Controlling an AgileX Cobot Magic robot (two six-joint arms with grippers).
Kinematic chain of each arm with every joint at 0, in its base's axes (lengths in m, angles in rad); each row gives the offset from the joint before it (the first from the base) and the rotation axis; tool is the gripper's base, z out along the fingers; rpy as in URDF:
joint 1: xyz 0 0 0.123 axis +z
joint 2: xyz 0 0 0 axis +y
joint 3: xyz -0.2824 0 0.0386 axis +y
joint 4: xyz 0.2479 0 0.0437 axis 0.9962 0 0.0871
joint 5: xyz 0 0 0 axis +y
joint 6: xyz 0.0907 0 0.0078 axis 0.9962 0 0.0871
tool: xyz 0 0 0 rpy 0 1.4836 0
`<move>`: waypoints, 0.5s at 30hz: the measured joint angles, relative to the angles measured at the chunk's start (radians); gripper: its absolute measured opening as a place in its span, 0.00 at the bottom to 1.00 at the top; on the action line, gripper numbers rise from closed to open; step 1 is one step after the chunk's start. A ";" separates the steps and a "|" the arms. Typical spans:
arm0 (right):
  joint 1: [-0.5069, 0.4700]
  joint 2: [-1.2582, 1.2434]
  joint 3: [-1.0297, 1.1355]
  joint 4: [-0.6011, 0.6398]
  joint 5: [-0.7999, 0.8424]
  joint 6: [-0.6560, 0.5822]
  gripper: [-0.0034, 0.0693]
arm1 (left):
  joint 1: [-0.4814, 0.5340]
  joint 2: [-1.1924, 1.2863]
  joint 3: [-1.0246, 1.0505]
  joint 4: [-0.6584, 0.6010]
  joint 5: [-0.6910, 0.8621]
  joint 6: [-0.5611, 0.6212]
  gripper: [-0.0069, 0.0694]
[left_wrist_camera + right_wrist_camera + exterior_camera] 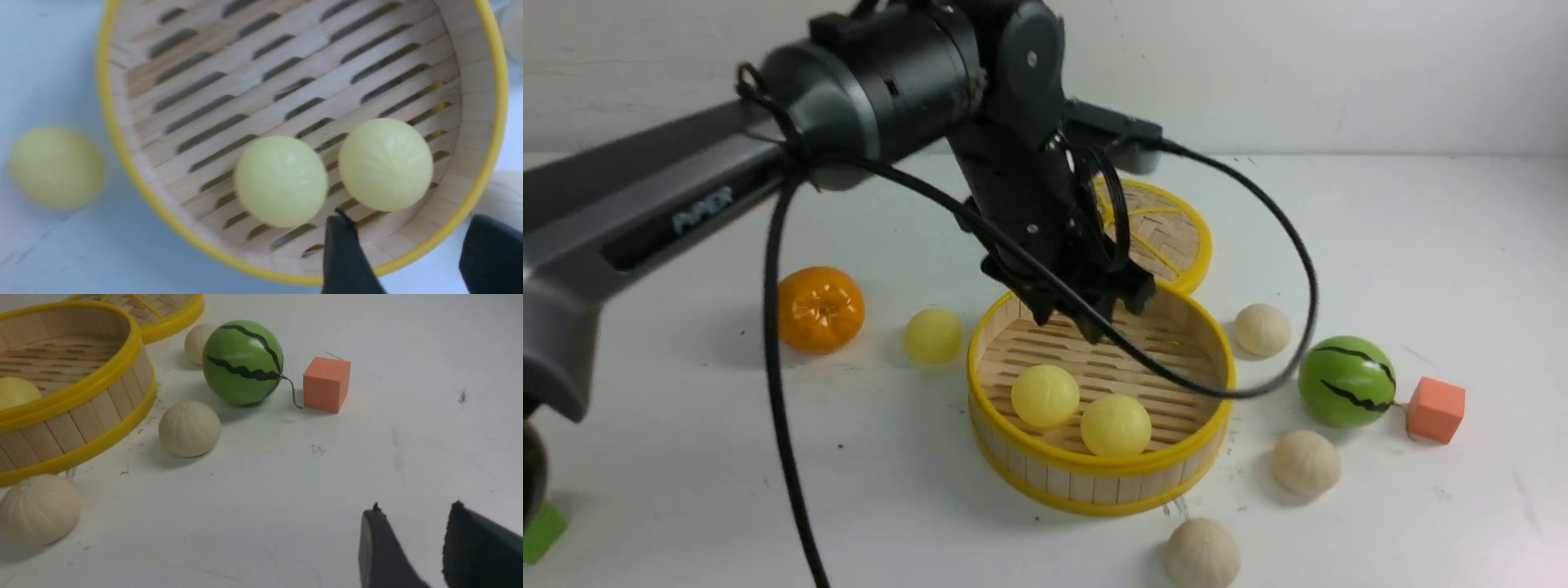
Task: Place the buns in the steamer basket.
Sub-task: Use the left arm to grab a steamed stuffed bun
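At far left we find the tangerine (820, 309), then one loose bun (933, 335) on the table (686, 490), just beside the basket (1094, 483). Two yellow buns (1045, 395) (1116, 425) rest close together on the basket floor, near its front wall. The left gripper (1090, 314) hangs over the basket's rear half, fingers apart and empty. The lid (1176, 237) lies behind. Three cream buns (1262, 329) (1306, 462) (1202, 554) sit on the table right of the basket, near the green ball (1346, 380) and cube (1436, 410). The right gripper (414, 510) shows fingers apart, holding nothing.
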 joint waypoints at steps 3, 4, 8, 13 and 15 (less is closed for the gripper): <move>0.000 0.000 0.000 0.000 0.000 0.000 0.38 | 0.103 0.018 -0.001 0.028 -0.010 -0.029 0.32; 0.000 0.000 0.000 0.000 0.000 0.000 0.38 | 0.117 0.022 -0.001 0.028 -0.015 -0.030 0.30; 0.000 0.000 0.000 0.000 0.000 0.000 0.38 | 0.220 0.110 0.000 0.027 -0.083 -0.023 0.08; 0.000 0.000 0.000 0.000 0.000 0.000 0.38 | 0.249 0.197 0.001 0.005 -0.168 0.015 0.11; 0.000 0.000 0.000 0.000 0.000 0.000 0.38 | 0.249 0.212 0.001 0.011 -0.206 0.016 0.19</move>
